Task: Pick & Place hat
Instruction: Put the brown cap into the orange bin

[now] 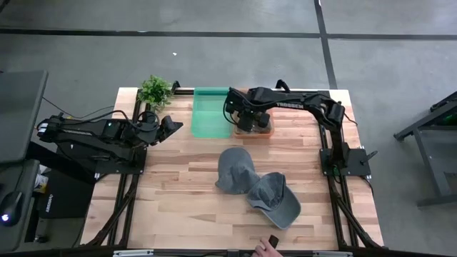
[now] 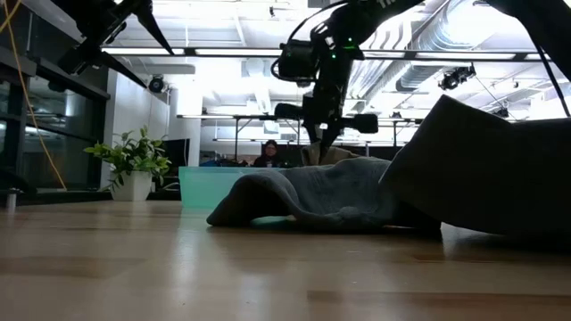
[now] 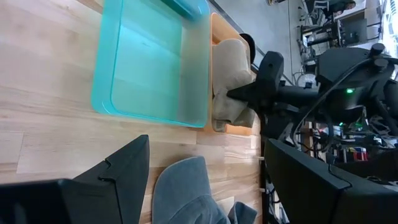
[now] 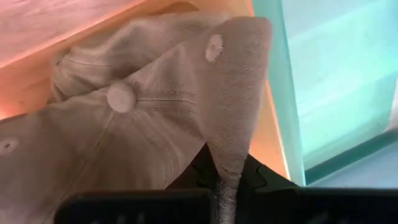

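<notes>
Hats are spread over the wooden table (image 1: 178, 193) in the high view: two grey hats lie near the middle toward the front edge, one (image 1: 234, 170) touching the other (image 1: 275, 200), and a tan hat sits in the orange bin (image 1: 270, 133) near the back edge, just beside the green bin (image 1: 211, 114). The right gripper (image 1: 246, 120) is over the orange bin with its fingers pressed together on the tan hat. The left gripper (image 1: 171, 126) hangs by the left edge, its fingers spread wide and holding nothing, near the potted plant (image 1: 155, 91) at the back left corner. A person's hand (image 1: 265, 249) shows at the front edge.

Low view: the right gripper (image 2: 323, 134) comes down behind a grey hat (image 2: 312, 198); the plant (image 2: 132, 160) stands at the back.

Left wrist view: the tan hat (image 3: 231, 81) fills the orange bin (image 3: 217, 37), pinched by the right gripper (image 3: 239, 94) (the green bin (image 3: 149, 62) touches that bin's side).

Right wrist view: the tan hat's (image 4: 124, 124) fabric is clamped between the closed fingers, over the orange bin (image 4: 273, 137).
</notes>
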